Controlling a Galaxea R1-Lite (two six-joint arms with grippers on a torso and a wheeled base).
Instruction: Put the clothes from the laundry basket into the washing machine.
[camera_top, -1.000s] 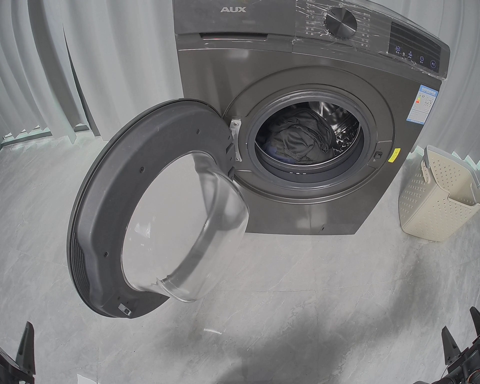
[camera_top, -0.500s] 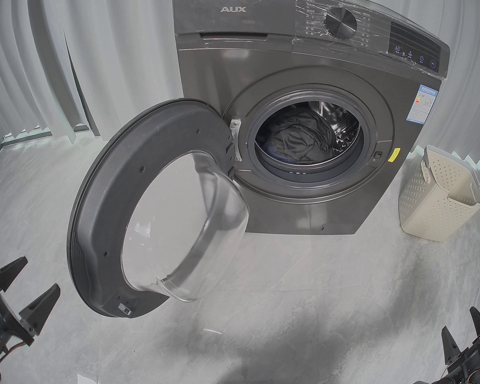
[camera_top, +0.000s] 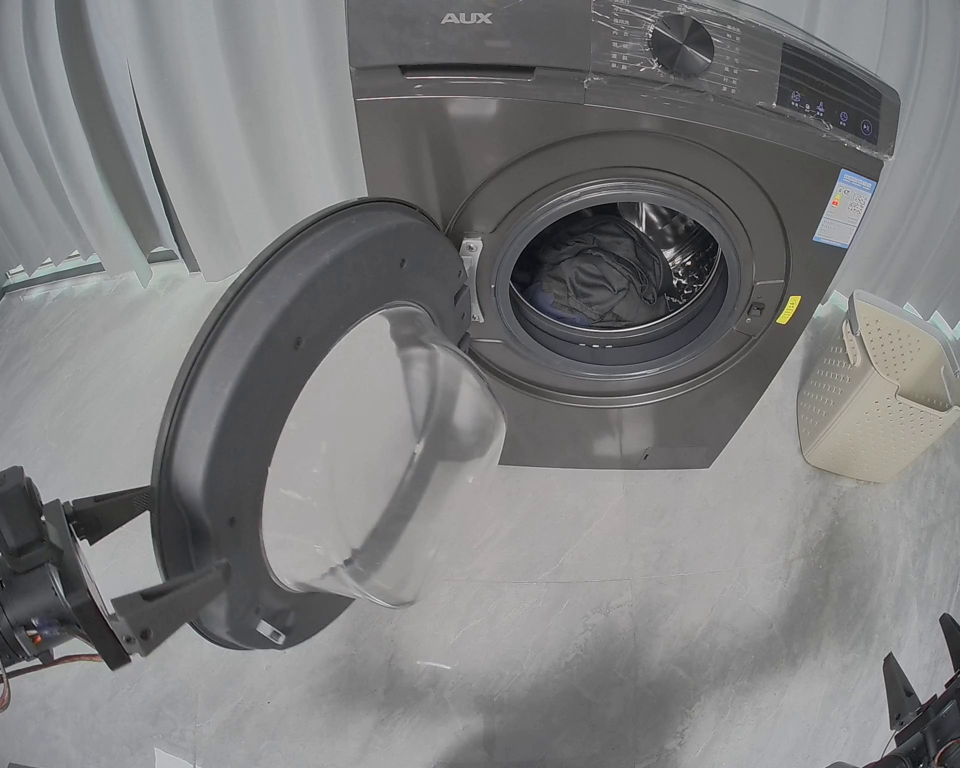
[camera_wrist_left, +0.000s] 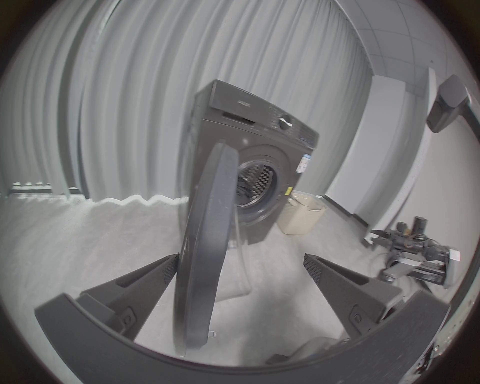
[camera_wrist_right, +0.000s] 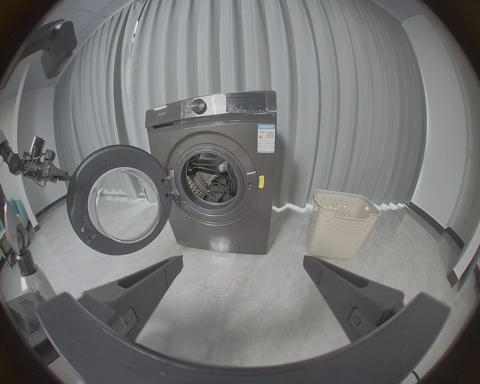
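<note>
Clothes (camera_top: 600, 275), dark and crumpled, are seen lying inside the drum of the washing machine (camera_top: 560, 110), behind its round opening. No garment is held by either arm. The laundry basket (camera_top: 880, 400) stands on the floor (camera_top: 620, 620) just beside the machine's right side, apart from the opening. Its inside cannot be seen well enough to tell whether anything is left in it. The door (camera_top: 230, 420) is swung wide open on its hinge at the left of the opening, so that its free rim is turned toward the robot's left. That rim is straddled by the left gripper (camera_top: 188, 535), whose jaws are spread apart, one finger lying to the outer face and the other to the inner, glass side. In the left wrist view the door is met edge-on, its long line running upright between the fingers and much closer to the outer one. Whether either finger is touching the rim cannot be told. The right gripper (camera_wrist_right: 241, 257) is held low and far to the right, its jaws likewise spread and empty, nearer the basket than the door. The step in hand is judged to concern the door, and it falls to the left arm. For closing, the rim would have to be carried rightward, toward the machine, along the hinge's arc.
</note>
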